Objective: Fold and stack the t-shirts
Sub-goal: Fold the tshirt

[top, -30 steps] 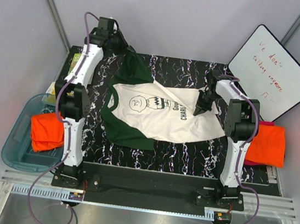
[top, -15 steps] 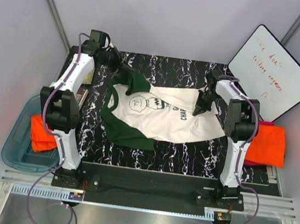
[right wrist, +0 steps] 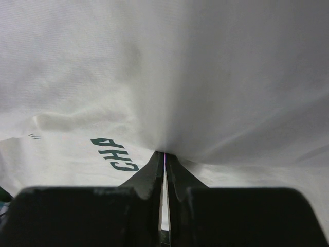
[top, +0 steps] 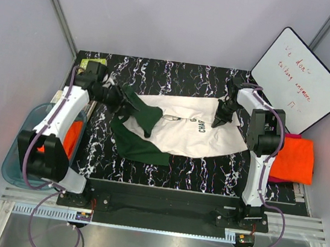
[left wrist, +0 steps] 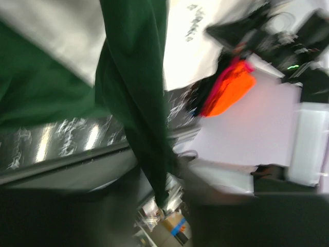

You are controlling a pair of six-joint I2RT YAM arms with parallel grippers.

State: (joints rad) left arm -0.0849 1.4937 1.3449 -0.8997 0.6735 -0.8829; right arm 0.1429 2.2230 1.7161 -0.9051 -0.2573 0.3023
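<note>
We see the cream t-shirt (top: 202, 137) spread across the middle of the black marbled table (top: 207, 172), its printed front facing up with only a few dark letters showing. One dark green sleeve (top: 144, 116) is drawn over the chest and covers most of the print; the other green sleeve (top: 137, 148) lies flat on the table at the near left of the shirt.

The left pincer (top: 119, 100) sits at the upper end of the drawn-over sleeve. In its wrist view that sleeve (left wrist: 133, 77) hangs as a long green strip, but the picture is blurred and we cannot tell whether the jaws grip it or have let go.

The right pincer (top: 220, 121) presses on the shirt's right part. Its wrist view shows the pincer (right wrist: 164, 159) clenched on a pinch of the cream cloth (right wrist: 154, 62).

Farther out, we find one orange t-shirt (top: 73, 137) in a clear bluish bin (top: 17, 159) off the table's left edge. Another orange t-shirt (top: 297, 158) lies off the right edge, below a tilted whiteboard (top: 299, 74) with red writing.
</note>
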